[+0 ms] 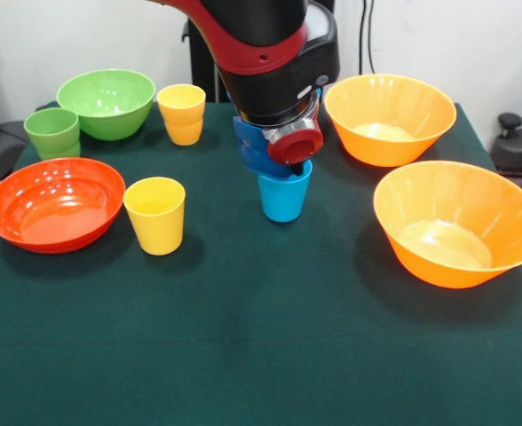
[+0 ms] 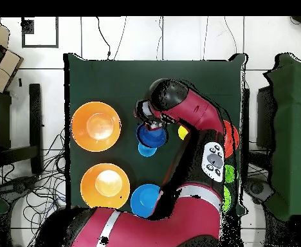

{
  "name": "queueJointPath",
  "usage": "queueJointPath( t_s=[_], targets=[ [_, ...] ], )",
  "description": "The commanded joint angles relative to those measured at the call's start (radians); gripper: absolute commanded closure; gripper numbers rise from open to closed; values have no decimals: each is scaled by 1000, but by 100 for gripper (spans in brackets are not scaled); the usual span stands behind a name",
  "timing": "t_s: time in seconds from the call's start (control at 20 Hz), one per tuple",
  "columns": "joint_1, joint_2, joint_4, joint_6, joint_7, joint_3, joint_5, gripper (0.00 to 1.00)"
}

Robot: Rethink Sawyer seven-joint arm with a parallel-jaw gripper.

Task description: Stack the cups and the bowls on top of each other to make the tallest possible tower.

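Note:
My gripper hangs over the table's middle, shut on the rim of the small dark blue bowl, which is lifted and tilted. The bowl sits just above and in front of the light blue cup, which stands upright on the cloth. In the overhead view the gripper holds the dark blue bowl over the light blue cup. Two yellow cups, a green cup, a green bowl and the red-orange bowl stand at the left. No pile shows.
Two large orange bowls stand at the right in the front view. A medium light blue bowl sits near the robot's base, hidden by the arm in the front view. The dark green cloth covers the table.

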Motion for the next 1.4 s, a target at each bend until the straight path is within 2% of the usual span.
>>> queueJointPath(
  t_s=[0.05,0.4,1.4],
  targets=[
    [5,40,13,-43,39,101,-27,100],
    [5,62,-23,-28,53,105,-22,100],
    [-38,43,25,-9,25,161,27,100]
  ],
)
